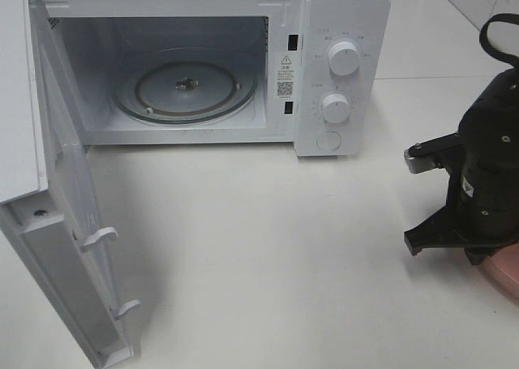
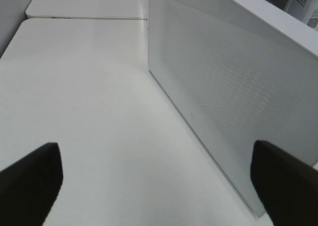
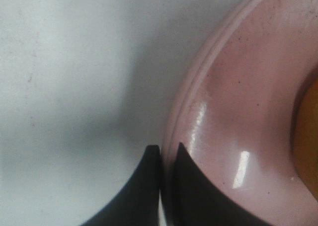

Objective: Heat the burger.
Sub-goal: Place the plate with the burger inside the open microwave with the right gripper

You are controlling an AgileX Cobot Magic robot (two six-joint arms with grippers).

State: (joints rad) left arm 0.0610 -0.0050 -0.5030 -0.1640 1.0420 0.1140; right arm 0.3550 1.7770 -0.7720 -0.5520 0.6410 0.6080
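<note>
While the boxy white microwave oven (image 1: 349,12) sits at the back of the white surface (image 1: 268,247) with its door (image 1: 57,199) swung wide open, you can look straight in at the round glass turntable (image 1: 158,89). Two white round knobs (image 1: 343,58) sit one above the other on the front panel.

The burger (image 3: 308,131) is way over on the right, well apart from the oven. Only a sliver of its golden-brown bun shows at the edge of the right wrist view, where it's sitting on the round glossy pink plate (image 3: 223,102). From the high camera it's hidden behind the bulky black right arm (image 1: 486,158), and just a bit of plate (image 1: 503,273) pokes out below.

The right gripper (image 3: 166,147) is clamped on that plate's rim, one finger outside the raised edge and one inside.

The left gripper (image 2: 155,146) is spread wide with nothing in it, hanging over the surface just beside the outer, dotted-mesh face of the open door (image 2: 223,97).
</note>
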